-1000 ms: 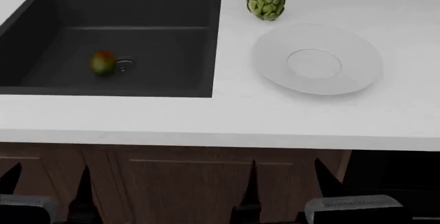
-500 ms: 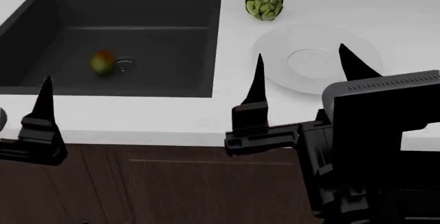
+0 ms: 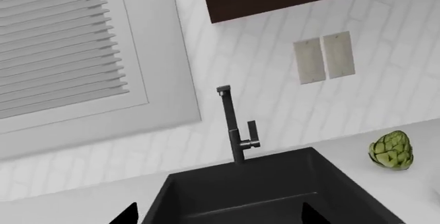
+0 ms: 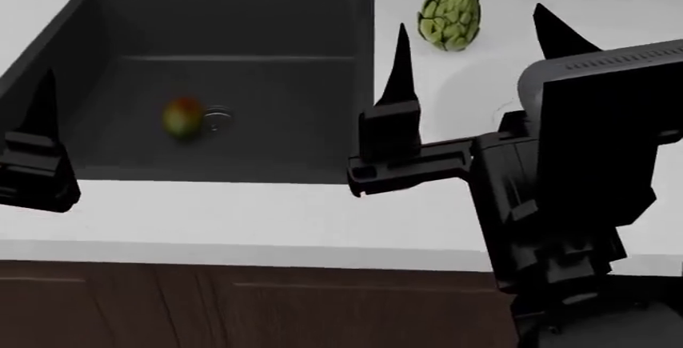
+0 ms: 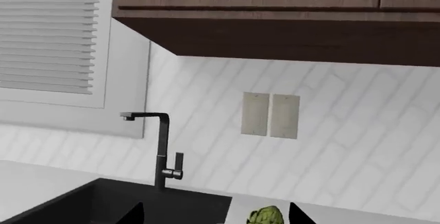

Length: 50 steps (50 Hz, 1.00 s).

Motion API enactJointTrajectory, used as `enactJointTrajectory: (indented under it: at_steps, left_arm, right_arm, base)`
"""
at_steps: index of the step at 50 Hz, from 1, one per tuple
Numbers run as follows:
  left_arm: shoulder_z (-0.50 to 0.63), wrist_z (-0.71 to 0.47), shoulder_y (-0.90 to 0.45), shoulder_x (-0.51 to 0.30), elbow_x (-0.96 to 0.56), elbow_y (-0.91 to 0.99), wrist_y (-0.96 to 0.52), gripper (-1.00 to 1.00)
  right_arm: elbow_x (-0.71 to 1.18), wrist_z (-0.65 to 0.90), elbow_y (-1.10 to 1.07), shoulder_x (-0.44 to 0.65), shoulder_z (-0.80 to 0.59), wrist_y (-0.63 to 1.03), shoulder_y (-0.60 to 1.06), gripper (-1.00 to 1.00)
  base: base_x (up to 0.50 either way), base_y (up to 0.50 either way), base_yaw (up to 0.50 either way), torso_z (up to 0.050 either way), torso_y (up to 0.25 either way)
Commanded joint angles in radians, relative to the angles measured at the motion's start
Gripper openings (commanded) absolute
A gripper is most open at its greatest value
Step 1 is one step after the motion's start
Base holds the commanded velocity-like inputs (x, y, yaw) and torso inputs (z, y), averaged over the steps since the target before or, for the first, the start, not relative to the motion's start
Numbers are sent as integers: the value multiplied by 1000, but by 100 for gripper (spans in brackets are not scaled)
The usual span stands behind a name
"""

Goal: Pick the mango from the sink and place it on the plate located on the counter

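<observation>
The mango (image 4: 182, 117), red-orange and green, lies on the floor of the black sink (image 4: 128, 28) beside the round drain (image 4: 217, 118). Over the counter (image 4: 267, 212), my right gripper (image 4: 472, 38) is open, raised in front of the white plate (image 4: 469, 96) and hiding most of it. Of my left gripper only one finger (image 4: 43, 124) shows in the head view, near the sink's left front corner. The left wrist view shows the left gripper (image 3: 220, 218) open and empty, facing the sink (image 3: 275, 193). The right wrist view shows the right gripper (image 5: 216, 217) open and empty.
A green artichoke (image 4: 449, 18) stands on the counter behind the plate, right of the sink; it also shows as the artichoke (image 3: 392, 150) and the artichoke (image 5: 267, 216). A dark faucet (image 3: 234, 126) rises behind the sink against a white tiled wall. Dark cabinets (image 4: 267, 308) lie below the counter.
Both grippers have risen from below the counter edge; the right one now covers most of the plate. The head view has shifted, so the sink and artichoke sit lower. The mango has not moved.
</observation>
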Motion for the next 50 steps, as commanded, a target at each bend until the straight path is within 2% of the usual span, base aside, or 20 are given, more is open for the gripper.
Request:
enactJointTrajectory:
  at_steps: [1,29,34,50]
  left_arm:
    - [12,-2,-20,-9,-5,-2,-9,100]
    - [7,-2,-13,-16,-19,-25,-2,100]
    - [-1,10,-3,-17,-33,-10,4,100]
    - [-17,5,4,-25,-39,-16,-7,100]
  right_arm:
    - [23,-2,1,-1,21,7,13,100]
    - [49,15,0,10,9,26,28,100]
    - [57,18,-7,12,10,36,28,100]
    - [53,39,0,22,-30,56,37,100]
  base:
    - [465,47,0,0,0]
    - [455,0,0,0,1]
    - [0,0,0,0,0]
    - [0,0,0,49,0]
